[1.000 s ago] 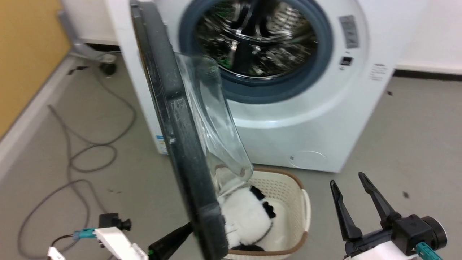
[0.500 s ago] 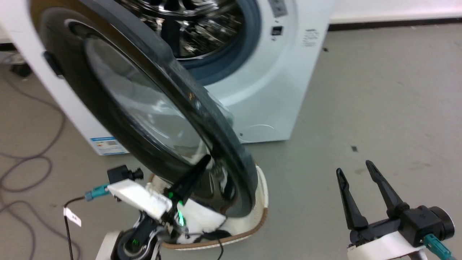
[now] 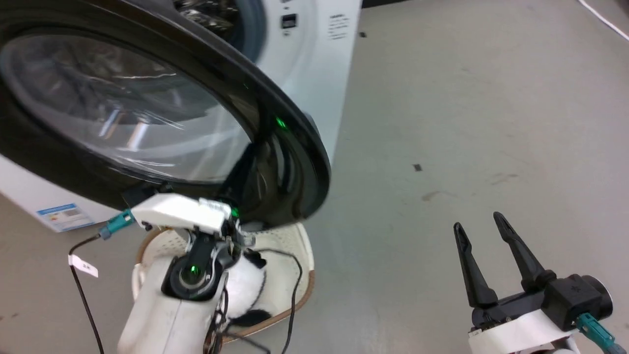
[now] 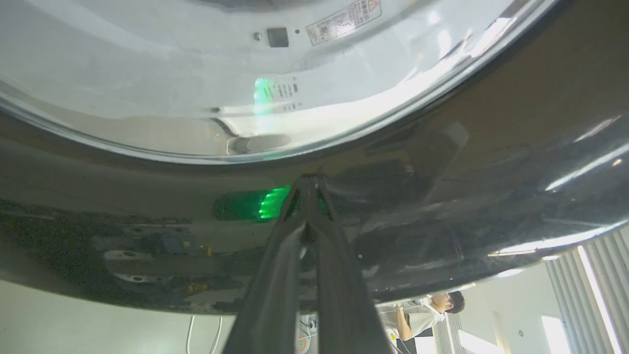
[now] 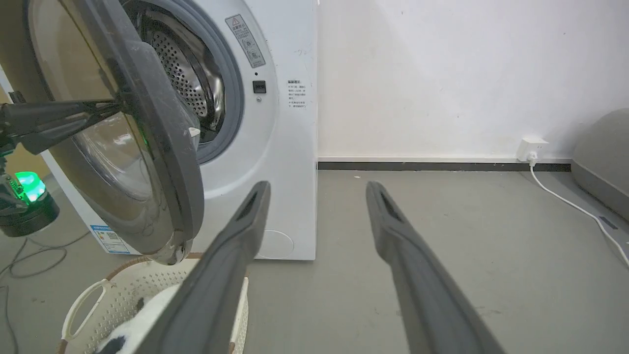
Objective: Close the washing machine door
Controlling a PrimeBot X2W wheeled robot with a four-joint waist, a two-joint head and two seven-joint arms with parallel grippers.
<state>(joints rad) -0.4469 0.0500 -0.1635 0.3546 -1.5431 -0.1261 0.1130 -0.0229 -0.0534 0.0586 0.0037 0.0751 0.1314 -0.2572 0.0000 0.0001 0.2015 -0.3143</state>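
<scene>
Washing machine door [image 3: 147, 113] stands partly open, swung out from the front of the washing machine [image 3: 314, 73] with its glossy black outer face and clear glass centre turned toward us. In the right wrist view we see the door [image 5: 162, 162] edge-on, its matte inner rim facing the porthole, and a wide gap between its free edge and the machine [image 5: 290, 172]. Through that gap the perforated steel drum [image 5: 186, 83] and the grey gasket [image 5: 231, 98] show.

Our left gripper [image 4: 307, 183] has its two fingers pressed together with nothing between them. Their tips touch the glossy ring of the door [image 4: 442, 196], just below the glass. From the right wrist view the left gripper [image 5: 115, 104] reaches across to the door's outer face. Its green light is mirrored in the black ring.

Our right gripper [image 3: 477, 221] hangs well apart from the door, over the bare grey floor [image 3: 442, 123]. Its fingers are spread wide and empty, and in its own view the right gripper [image 5: 318, 184] points toward the machine's right corner.

Below the door's lower edge stands a white laundry basket [image 3: 300, 255] with a brown rim, and a black-and-white soft thing [image 3: 245, 290] lies in it. A blue label [image 3: 64, 216] sits low on the machine's front, and the small round hatch [image 5: 277, 243] shows low on the panel near the basket [image 5: 88, 300]. On the far wall a white socket [image 5: 530, 147] feeds a white cable that runs along the floor.
</scene>
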